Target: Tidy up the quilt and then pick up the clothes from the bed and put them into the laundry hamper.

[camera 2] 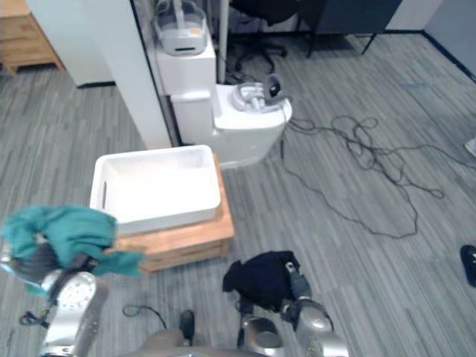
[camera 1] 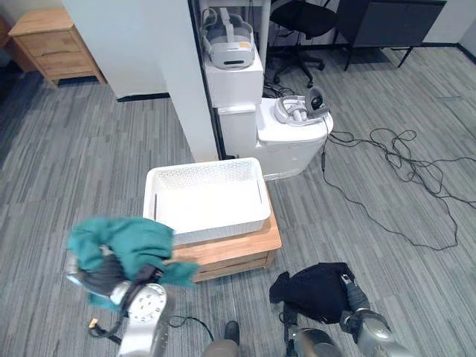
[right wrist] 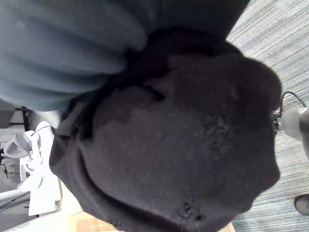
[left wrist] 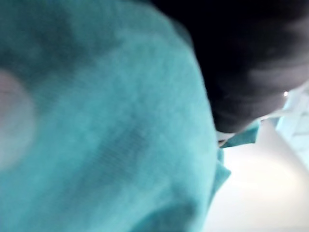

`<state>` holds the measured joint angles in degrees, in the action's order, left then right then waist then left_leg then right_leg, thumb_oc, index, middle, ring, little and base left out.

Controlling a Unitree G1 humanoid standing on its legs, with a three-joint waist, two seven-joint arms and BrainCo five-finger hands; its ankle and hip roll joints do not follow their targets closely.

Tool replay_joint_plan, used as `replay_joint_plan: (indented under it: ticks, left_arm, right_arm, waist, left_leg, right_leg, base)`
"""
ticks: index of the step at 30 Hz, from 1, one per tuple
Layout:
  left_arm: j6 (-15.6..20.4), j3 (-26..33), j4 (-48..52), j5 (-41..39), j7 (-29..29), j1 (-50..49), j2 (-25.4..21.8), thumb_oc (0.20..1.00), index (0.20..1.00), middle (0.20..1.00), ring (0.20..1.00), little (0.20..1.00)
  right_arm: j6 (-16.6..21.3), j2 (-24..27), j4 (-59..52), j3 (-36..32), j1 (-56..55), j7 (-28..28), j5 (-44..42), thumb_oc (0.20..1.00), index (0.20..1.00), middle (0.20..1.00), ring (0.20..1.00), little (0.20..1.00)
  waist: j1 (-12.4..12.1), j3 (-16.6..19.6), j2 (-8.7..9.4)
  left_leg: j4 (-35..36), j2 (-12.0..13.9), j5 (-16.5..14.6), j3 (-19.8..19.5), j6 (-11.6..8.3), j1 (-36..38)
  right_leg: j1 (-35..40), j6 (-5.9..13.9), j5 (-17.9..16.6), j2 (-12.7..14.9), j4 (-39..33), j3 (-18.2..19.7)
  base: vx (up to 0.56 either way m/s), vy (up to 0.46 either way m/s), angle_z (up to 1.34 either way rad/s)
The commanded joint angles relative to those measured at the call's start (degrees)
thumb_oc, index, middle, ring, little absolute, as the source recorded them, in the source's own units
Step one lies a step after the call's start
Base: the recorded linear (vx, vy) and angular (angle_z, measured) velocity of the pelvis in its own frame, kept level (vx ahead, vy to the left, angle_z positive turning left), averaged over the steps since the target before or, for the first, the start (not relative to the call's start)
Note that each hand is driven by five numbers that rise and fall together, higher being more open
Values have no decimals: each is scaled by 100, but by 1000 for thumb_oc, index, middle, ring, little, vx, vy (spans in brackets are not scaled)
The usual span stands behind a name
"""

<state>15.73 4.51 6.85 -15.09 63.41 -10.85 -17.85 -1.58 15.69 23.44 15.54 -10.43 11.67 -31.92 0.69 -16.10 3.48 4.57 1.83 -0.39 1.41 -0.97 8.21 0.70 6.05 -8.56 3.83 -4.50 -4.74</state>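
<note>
Robot hands (camera 1: 104,271) (camera 1: 349,294) low, draped in teal cloth (camera 1: 123,245), black garment (camera 1: 316,288).

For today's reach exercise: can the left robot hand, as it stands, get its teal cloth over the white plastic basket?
Probably yes: the teal cloth hangs beside the white plastic basket's open top, with nothing between.

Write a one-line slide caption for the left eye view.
Left hand carries teal cloth, right hand black garment, before white lattice hamper.
</note>
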Motion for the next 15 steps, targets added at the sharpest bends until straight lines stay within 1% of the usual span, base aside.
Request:
replay_joint_plan:
  ticks: [1,3,4,5,6,7,8,10,12,14,15]
  left_arm:
    - [393,306,534,1003,318,238,-448,200,200,200,200,200]
    - [469,435,591,1123,359,272,-510,200,200,200,200,200]
    - [392,642,757,1319,359,361,-627,200,200,200,200,200]
    - [313,718,815,1425,352,404,-690,200,200,200,200,200]
    - [122,828,913,1548,324,462,-806,200,200,200,200,200]
    - [-180,931,931,1509,251,558,-986,200,200,200,200,200]
    - [-381,958,887,1436,225,659,-1099,200,200,200,200,200]
    - [-666,940,733,1402,259,849,-1277,200,200,200,200,200]
    - [-1138,845,409,1346,221,1210,-1524,200,200,200,200,200]
    - [-1724,644,-147,1612,256,1733,-1848,200,200,200,200,200]
    - [-1749,580,-369,1559,334,1901,-1955,200,200,200,200,200]
  right_arm:
    - [167,114,-247,-30,80,-131,-53,200,200,200,200,200]
    - [140,140,-225,-21,38,-176,-50,200,200,200,200,200]
    - [113,200,-201,-15,-42,-261,-26,200,200,200,200,200]
    - [105,230,-178,-15,-64,-306,-28,200,200,200,200,200]
    - [72,282,-166,-10,-96,-375,-15,200,200,200,200,200]
    - [16,373,-156,7,-129,-465,19,200,200,200,200,200]
    - [-29,423,-162,29,-144,-510,51,200,200,200,200,200]
    - [-103,491,-177,65,-140,-556,87,200,200,200,200,200]
    - [-201,592,-189,173,-109,-592,106,200,200,200,200,200]
    - [-358,754,-178,311,15,-644,150,200,200,200,200,200]
    - [-376,780,-170,323,53,-659,163,200,200,200,200,200]
  waist:
    - [-17,237,168]
    - [-11,248,168]
    - [18,270,160]
    - [36,278,153]
    - [65,292,145]
    - [116,319,128]
    - [163,333,117]
    - [232,342,105]
    - [354,335,99]
    - [500,276,88]
    - [519,243,89]
  left_leg:
    - [-43,22,6,69,-52,-415]
    - [-26,33,8,74,-61,-410]
    - [4,59,12,95,-81,-406]
    - [19,69,15,109,-88,-401]
    - [39,78,16,130,-99,-396]
    - [43,81,13,152,-115,-405]
    - [43,87,11,177,-123,-403]
    - [43,102,16,221,-129,-397]
    - [43,147,41,301,-140,-395]
    - [43,222,85,419,-157,-408]
    - [43,238,93,455,-160,-414]
  right_leg:
    - [207,441,423,289,148,-92]
    - [220,436,432,291,125,-102]
    - [238,422,442,292,70,-114]
    - [244,417,445,294,50,-115]
    - [255,409,452,296,12,-115]
    - [258,401,472,297,-17,-98]
    - [257,401,479,300,-29,-85]
    - [255,401,484,300,-40,-56]
    - [238,410,479,301,-48,-4]
    - [194,429,455,303,-50,77]
    - [179,434,446,303,-50,99]
  base:
    - [117,20,14]
    - [113,27,7]
    - [102,40,0]
    - [123,60,-3]
    - [98,73,-2]
    - [94,85,-3]
    - [79,79,-2]
    - [61,47,-5]
    - [78,40,-14]
    - [69,40,-25]
    - [22,34,-20]
